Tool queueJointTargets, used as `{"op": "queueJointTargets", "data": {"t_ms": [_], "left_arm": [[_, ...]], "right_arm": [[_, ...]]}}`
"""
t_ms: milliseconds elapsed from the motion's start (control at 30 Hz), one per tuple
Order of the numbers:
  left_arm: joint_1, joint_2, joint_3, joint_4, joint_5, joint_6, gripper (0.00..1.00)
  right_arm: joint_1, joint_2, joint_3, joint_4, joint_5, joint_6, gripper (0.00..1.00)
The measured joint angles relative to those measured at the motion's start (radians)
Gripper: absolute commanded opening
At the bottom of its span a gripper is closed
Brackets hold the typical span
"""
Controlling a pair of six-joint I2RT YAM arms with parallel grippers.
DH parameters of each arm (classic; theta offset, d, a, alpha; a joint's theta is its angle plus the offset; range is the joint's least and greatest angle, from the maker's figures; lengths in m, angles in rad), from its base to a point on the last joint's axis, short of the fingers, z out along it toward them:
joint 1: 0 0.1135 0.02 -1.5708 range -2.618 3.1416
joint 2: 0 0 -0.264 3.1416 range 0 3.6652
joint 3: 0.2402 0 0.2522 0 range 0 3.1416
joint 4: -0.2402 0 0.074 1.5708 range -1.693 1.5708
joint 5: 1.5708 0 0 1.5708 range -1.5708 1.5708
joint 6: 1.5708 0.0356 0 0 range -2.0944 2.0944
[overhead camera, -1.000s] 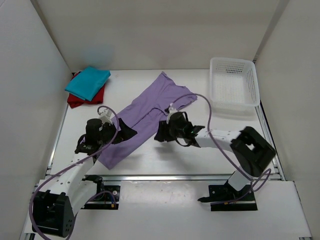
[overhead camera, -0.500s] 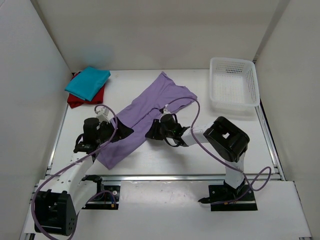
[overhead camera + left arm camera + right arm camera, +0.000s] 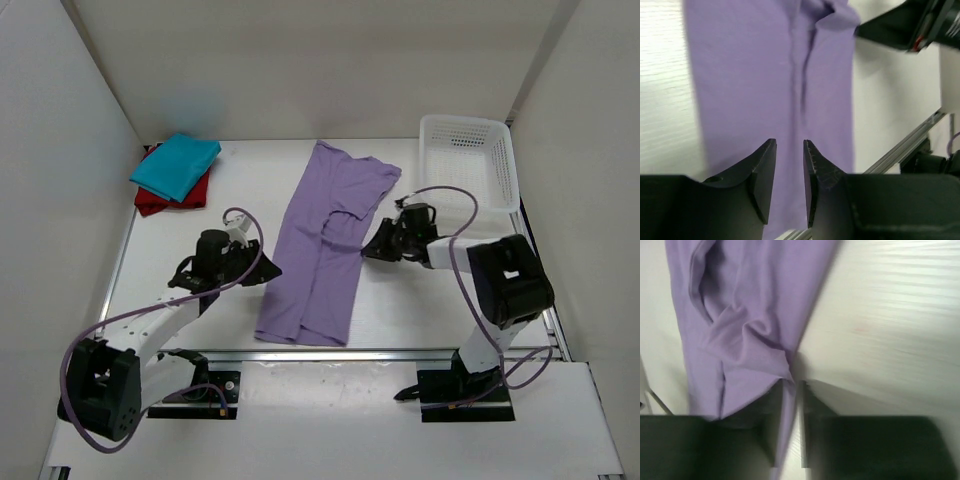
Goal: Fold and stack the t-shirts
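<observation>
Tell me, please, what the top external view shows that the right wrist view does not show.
Only the top external view shows the teal-blue shirt folded on the red shirt in the far left corner, the white basket, and the left gripper at the left edge of the lavender shirt. Only the right wrist view shows from close up that the right gripper has the shirt's edge between its fingers. Both show the lavender shirt lying on the white table.
</observation>
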Motion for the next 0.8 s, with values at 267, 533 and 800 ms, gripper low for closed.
{"op": "queueJointTargets", "data": {"t_ms": [267, 533, 800], "left_arm": [[-0.175, 0.002, 0.005, -0.104, -0.193, 0.066, 0.56], [-0.319, -0.129, -0.131, -0.241, -0.329, 0.023, 0.99], [-0.293, -0.212, -0.167, -0.262, -0.340, -0.021, 0.63]], "right_arm": [[-0.076, -0.401, -0.189, -0.187, -0.021, -0.121, 0.43], [0.307, -0.782, -0.479, -0.273, 0.061, 0.015, 0.45], [0.412, -0.800, -0.558, -0.258, 0.094, 0.164, 0.42]]}}
